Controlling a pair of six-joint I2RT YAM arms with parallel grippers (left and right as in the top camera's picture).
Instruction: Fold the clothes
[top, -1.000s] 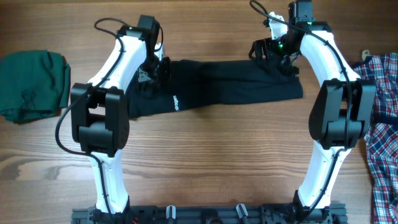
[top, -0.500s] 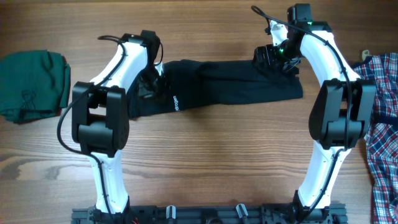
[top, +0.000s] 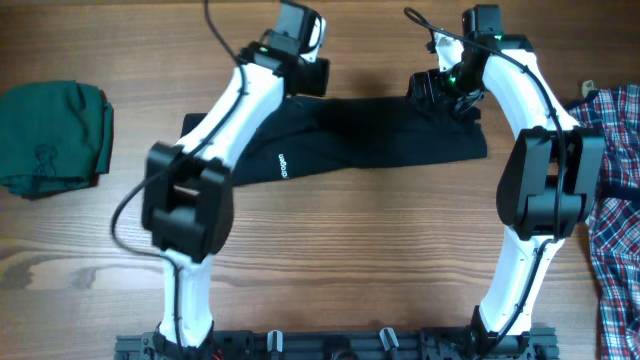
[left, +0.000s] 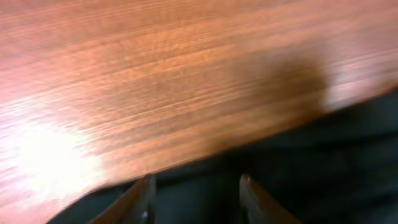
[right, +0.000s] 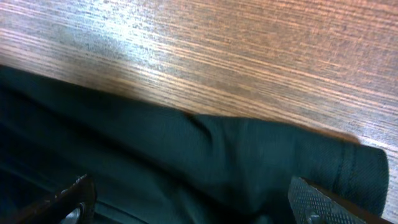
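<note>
The black shirt (top: 380, 135) lies as a long folded band across the far middle of the table, its small white logo (top: 283, 165) facing up near the left end. My left gripper (top: 303, 78) is at the band's far edge, left of centre. In the left wrist view its fingers (left: 196, 194) are apart over the black fabric (left: 323, 162), holding nothing. My right gripper (top: 440, 88) is over the band's far right corner. In the right wrist view its fingers (right: 196, 202) are wide open just above the black fabric (right: 236, 155), empty.
A dark green folded garment (top: 50, 135) lies at the left edge of the table. A red-white-blue plaid shirt (top: 615, 200) lies at the right edge. Bare wooden tabletop (top: 350, 260) spreads in front of the black shirt, between the two arm bases.
My left arm has lifted off the shirt's left end and swung right and farther back to the far edge. The left end now lies flat. The right arm has barely moved.
</note>
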